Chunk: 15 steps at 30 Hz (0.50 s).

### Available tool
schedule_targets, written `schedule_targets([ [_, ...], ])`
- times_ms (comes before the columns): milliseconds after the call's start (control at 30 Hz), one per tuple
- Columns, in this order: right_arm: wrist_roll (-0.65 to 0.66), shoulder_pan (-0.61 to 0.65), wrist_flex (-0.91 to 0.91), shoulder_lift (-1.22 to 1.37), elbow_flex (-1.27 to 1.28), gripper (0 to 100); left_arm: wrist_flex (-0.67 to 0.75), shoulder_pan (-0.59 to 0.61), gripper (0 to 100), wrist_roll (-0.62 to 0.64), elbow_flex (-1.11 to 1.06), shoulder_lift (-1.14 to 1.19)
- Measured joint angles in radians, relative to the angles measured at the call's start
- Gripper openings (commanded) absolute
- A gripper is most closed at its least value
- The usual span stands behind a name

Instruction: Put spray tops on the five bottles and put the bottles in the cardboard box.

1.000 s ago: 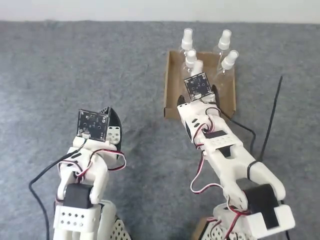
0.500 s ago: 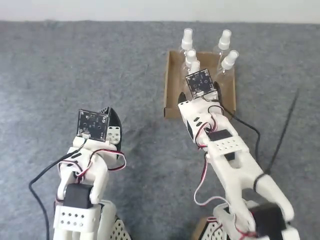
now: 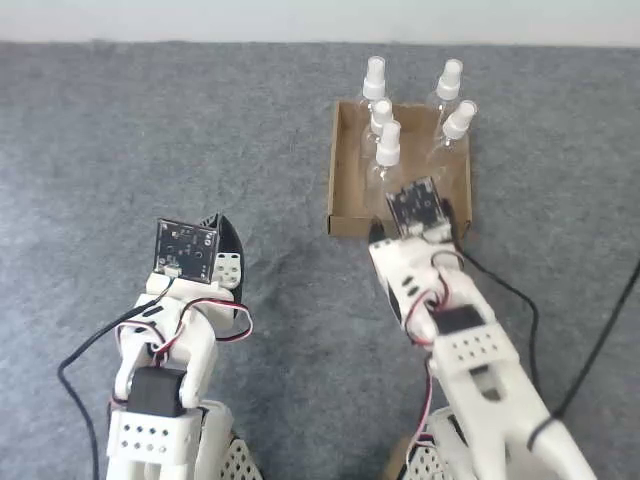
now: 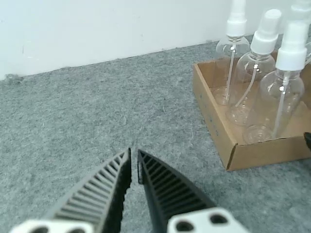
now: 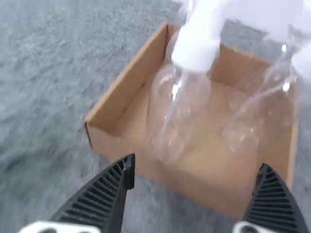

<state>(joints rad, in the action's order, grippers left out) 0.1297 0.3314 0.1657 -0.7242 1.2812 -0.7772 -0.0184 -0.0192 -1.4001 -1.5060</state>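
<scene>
5 bottles (image 3: 385,180), clear plastic, all w/ white spray tops (image 3: 388,140) on, upright inside cardboard box (image 3: 334,170) on far-right part of grey surface (image 3: 150,120). Packed close: 2 at far wall, 2 mid, 1 nearest the arms, on box's left half. R hand (image 5: 197,164) wide open, gripping nothing, low over surface just outside box's near wall. Nearest bottle (image 5: 175,111) straight ahead of it, not touching. R arm (image 3: 470,350) stretched fwd to box edge in high view. L hand (image 4: 134,153) closed to a thin slit, empty, above bare surface, well apart from box. Box + a few bottles off to its side in L wrist view. L arm (image 3: 170,330) folded back near its base.
</scene>
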Motion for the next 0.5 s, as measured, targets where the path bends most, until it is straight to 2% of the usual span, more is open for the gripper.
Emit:
schedule_targets([
  [267,0.031,0.000,0.006,-0.315,0.270,32.2,0.083,0.000,2,0.000,0.000,0.000],
  [433,0.133,-0.072,0.018,-0.551,0.382,32.2,0.092,-0.002,2,0.000,-0.031,0.000],
  [500,0.143,-0.112,0.104,-0.608,0.384,32.2,0.092,0.000,2,0.000,-0.046,0.000],
])
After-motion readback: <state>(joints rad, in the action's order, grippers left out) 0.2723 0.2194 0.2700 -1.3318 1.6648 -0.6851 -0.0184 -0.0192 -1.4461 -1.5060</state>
